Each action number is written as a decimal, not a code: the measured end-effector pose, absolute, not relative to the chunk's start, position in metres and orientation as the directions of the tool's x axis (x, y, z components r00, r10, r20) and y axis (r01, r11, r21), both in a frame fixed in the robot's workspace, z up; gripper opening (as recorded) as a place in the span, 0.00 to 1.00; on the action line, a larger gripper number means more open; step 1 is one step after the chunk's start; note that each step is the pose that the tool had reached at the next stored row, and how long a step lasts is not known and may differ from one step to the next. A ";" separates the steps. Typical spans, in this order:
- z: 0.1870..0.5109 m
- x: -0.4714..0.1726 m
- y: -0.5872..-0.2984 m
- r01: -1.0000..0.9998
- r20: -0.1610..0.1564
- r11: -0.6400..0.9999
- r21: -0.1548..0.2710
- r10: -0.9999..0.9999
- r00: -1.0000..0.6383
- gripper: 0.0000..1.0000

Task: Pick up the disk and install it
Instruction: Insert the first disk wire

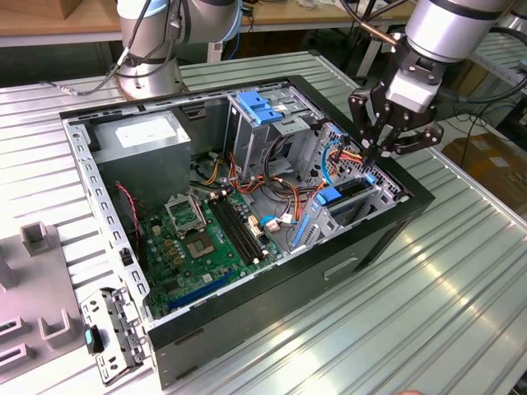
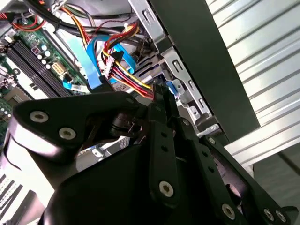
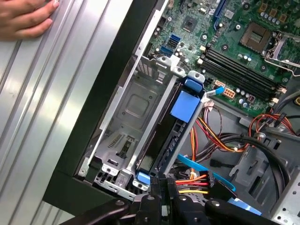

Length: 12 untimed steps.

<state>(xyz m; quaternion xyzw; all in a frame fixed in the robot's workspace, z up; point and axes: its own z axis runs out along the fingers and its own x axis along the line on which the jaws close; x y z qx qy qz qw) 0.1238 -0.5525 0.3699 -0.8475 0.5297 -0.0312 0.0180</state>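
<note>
The disk stands on edge in a slot of the low metal drive cage, at the side of the open computer case toward the exterior view's right. Its dark edge and blue side rail run along the cage wall. My gripper hangs just over the disk's far end with its fingers closed on the end of a power cable. In both wrist views the fingertips sit by the blue rail end and the red-yellow power cables.
A green motherboard, a grey power-supply box and a tall cage with a blue latch fill the case. A person's hand rests on the ribbed metal table. Another arm's base stands behind.
</note>
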 end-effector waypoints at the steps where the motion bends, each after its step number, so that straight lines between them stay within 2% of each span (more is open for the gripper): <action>1: 0.370 0.124 -0.552 -0.900 0.034 -0.431 -0.063 -0.903 0.429 0.16; 7: 0.369 0.124 -0.552 -0.934 0.034 -0.352 -0.063 -0.936 0.351 0.16; 12: 0.368 0.113 -0.552 -0.935 0.033 -0.348 -0.063 -0.937 0.347 0.16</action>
